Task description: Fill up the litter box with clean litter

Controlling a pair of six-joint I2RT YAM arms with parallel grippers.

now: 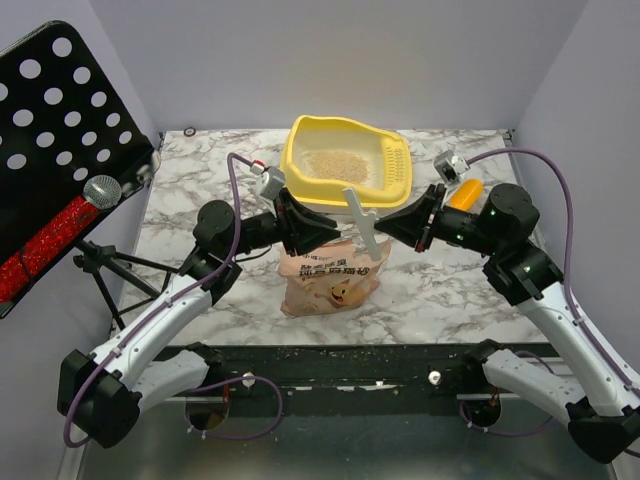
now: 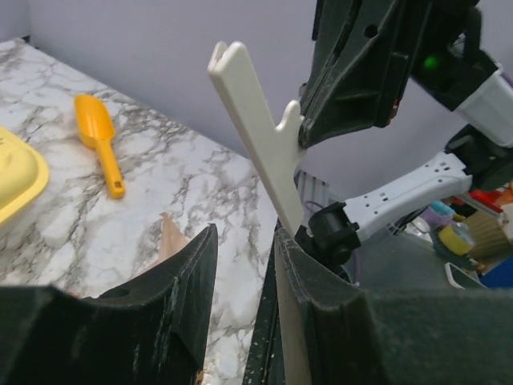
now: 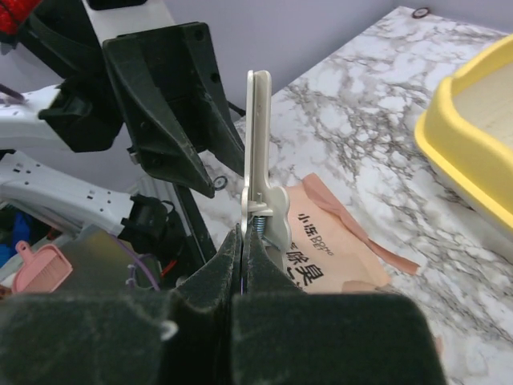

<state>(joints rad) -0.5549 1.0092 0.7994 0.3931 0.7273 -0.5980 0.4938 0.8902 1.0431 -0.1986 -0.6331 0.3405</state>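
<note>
Near the middle of the desk's (image 1: 440, 290) near edge, the crumpled paper bag (image 1: 325, 285) leans with its top toward the arms. Neither tool seems to grip it.

Just above the bag, the right tool (image 3: 243, 241) is clenched on the side tab of a white clip (image 3: 258, 136), which stands upright. The left tool (image 2: 244, 233) faces it with its jaws apart, the clip running beside one finger; I see nothing clamped there.

The grip on the clip is thin. A twist could let it slip, and an unsupported bag may slump and spill grains onto the desk.

An orange scoop (image 2: 98, 128) lies toward the far right. The litter box (image 1: 296, 160) sits at the far edge, with only a small patch of clean litter (image 1: 330, 163) inside.
</note>
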